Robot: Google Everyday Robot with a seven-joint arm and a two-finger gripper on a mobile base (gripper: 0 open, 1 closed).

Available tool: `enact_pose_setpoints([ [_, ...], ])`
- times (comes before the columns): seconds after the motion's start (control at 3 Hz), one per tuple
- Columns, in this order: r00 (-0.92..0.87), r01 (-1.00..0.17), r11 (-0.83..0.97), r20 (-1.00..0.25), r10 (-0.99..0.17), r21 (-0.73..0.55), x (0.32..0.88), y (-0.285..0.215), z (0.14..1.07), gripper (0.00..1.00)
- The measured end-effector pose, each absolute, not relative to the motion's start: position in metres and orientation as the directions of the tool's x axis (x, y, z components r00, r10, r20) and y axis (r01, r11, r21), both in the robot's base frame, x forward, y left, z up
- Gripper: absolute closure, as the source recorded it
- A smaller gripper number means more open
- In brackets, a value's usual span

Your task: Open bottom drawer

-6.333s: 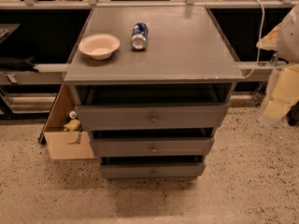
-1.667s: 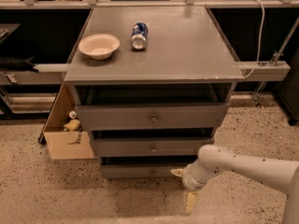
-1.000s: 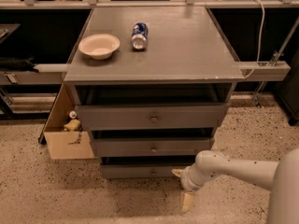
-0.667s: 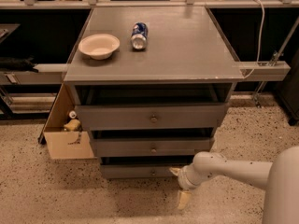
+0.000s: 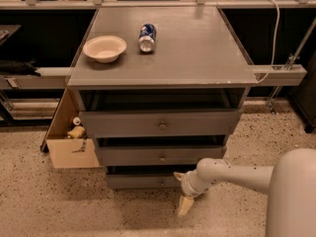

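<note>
The bottom drawer (image 5: 140,181) is the narrowest grey front, low under the cabinet, and its knob is hard to make out. It looks pushed in. The mid-sized drawer (image 5: 160,155) and the widest top drawer (image 5: 160,124) sit above it, each with a small round knob. My gripper (image 5: 180,190) is at floor level, in front of the right end of the bottom drawer. One cream finger (image 5: 185,205) points down at the floor and the other sits near the drawer front. It is open and holds nothing. My white arm reaches in from the lower right.
A white bowl (image 5: 104,48) and a blue can (image 5: 146,37) lying on its side are on the grey cabinet top (image 5: 197,48). An open cardboard box (image 5: 69,139) stands on the floor left of the cabinet. The floor is speckled.
My arm came in from the right and dropped to floor level. Over the last second, the gripper has edged left toward the bottom drawer front. The drawers have not moved.
</note>
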State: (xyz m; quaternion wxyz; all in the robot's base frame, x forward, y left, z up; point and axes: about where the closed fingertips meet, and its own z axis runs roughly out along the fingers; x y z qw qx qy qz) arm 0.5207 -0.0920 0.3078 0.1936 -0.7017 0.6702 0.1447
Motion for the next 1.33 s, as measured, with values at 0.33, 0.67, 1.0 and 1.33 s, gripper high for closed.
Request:
enact_pose_setpoints([
  [0.33,0.009,-0.999,0.017,-0.465,-0.885,-0.05,0.5257,-0.0823,0.2929,0.0],
  [0.67,0.009,-0.999,0.017,-0.465,-0.885,-0.05,0.5257,-0.0823,0.2929,0.0],
  [1.0,0.055,-0.995,-0.012,-0.464,-0.884,-0.095,0.5305,-0.087,0.2891,0.0],
  [1.33,0.117,-0.989,-0.058,-0.466,-0.877,-0.138,0.5316,-0.0913,0.2911,0.0],
])
